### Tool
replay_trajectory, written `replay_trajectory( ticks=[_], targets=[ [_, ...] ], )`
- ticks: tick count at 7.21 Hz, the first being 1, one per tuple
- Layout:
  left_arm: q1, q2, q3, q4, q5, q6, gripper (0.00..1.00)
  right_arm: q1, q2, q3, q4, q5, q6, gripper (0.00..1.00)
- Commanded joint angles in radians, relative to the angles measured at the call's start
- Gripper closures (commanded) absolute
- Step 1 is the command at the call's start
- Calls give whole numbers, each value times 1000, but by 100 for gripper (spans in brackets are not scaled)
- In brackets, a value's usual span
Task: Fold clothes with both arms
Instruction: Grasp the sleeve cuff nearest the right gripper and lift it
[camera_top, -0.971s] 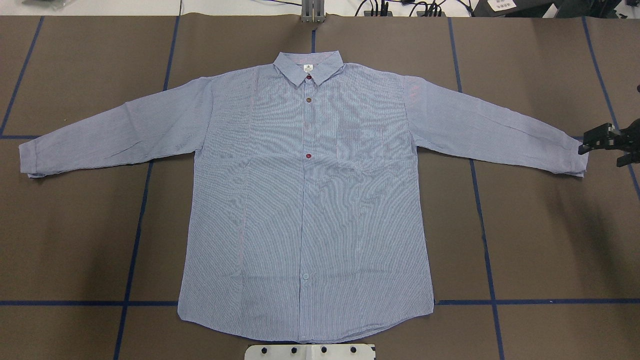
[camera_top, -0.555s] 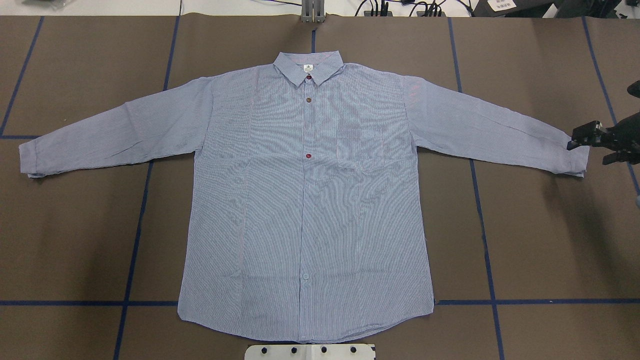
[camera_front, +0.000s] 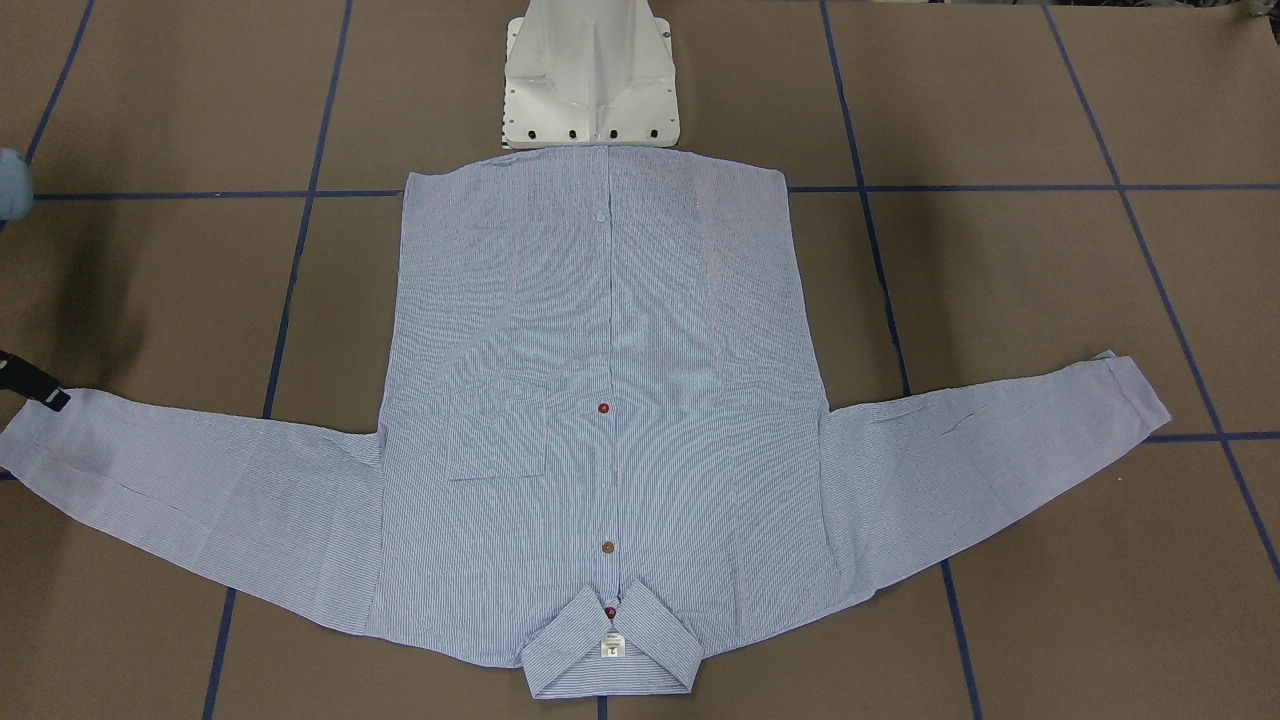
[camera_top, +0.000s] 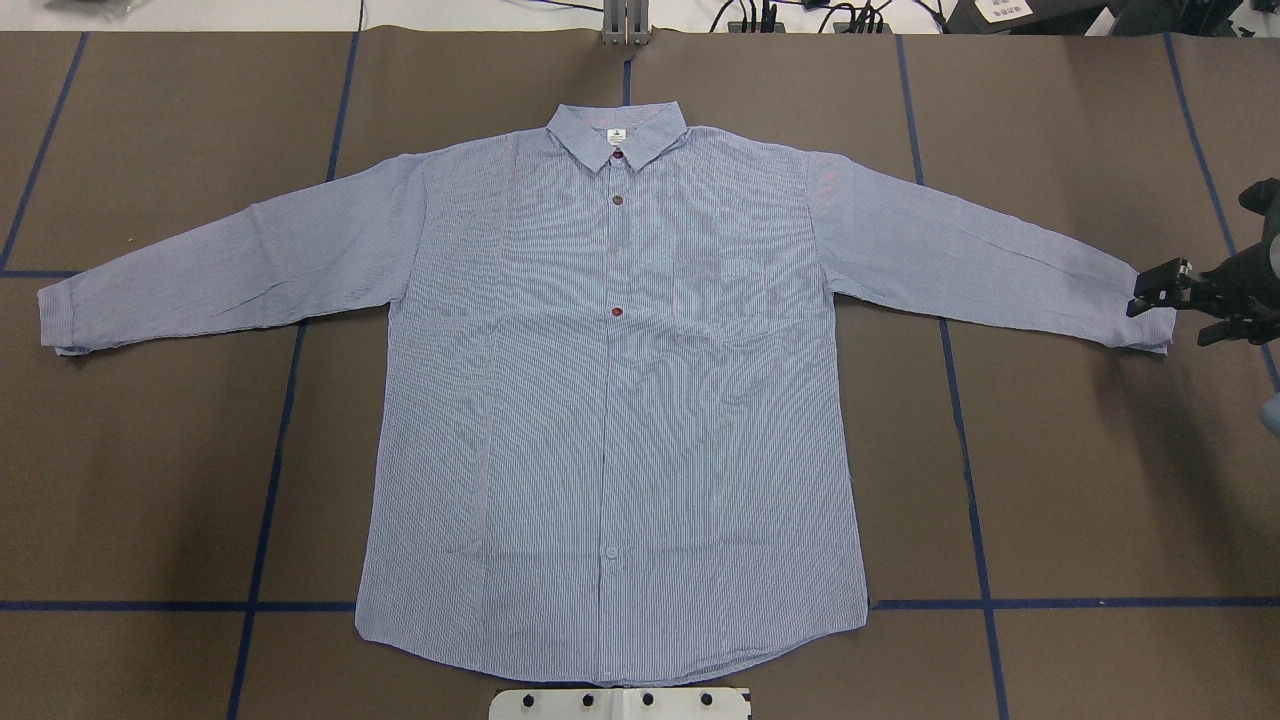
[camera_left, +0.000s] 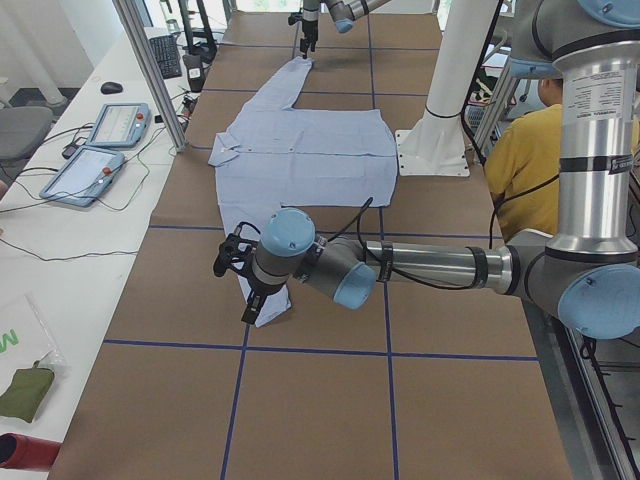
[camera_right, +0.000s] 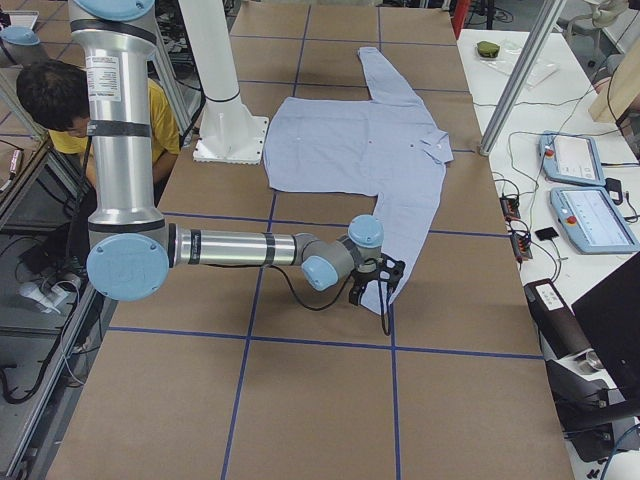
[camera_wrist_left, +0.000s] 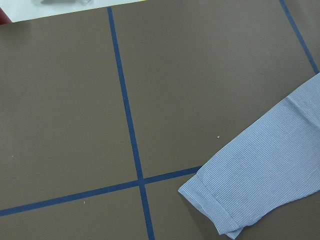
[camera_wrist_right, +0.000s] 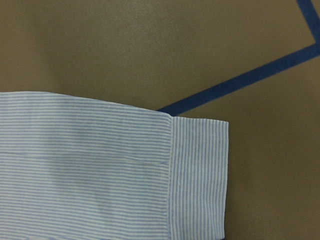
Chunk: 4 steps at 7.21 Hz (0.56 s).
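Just now the right gripper (camera_top: 1170, 320), jaws spread, was brought in over the cuff (camera_top: 1148, 328) of the shirt (camera_top: 610, 400), which lay flat and unfolded on the table (camera_top: 1100, 480). A sleeve grasp was judged imminent. The left gripper's (camera_left: 238, 278) jaws were open.

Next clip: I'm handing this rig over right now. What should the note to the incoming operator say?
Right gripper: open, at the right cuff, not closed on it.
Left gripper: by the left cuff; open.
Striped shirt: flat on the table, front up, sleeves spread.
Done: no fold yet. Left: grasp both cuffs, all folds.
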Motion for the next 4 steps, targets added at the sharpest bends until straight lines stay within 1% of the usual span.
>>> replay_trajectory(
  ticks=[1, 3, 4],
  targets=[
    [0, -4, -1, 1, 0, -2, 1, -10, -2, -11, 0, 2, 28, 6],
    [0, -10, -1, 1, 0, -2, 1, -13, -2, -27, 0, 4, 32, 15],
    [0, -10, -2, 1, -2, -2, 1, -13, -2, -27, 0, 4, 39, 31]
  ],
)
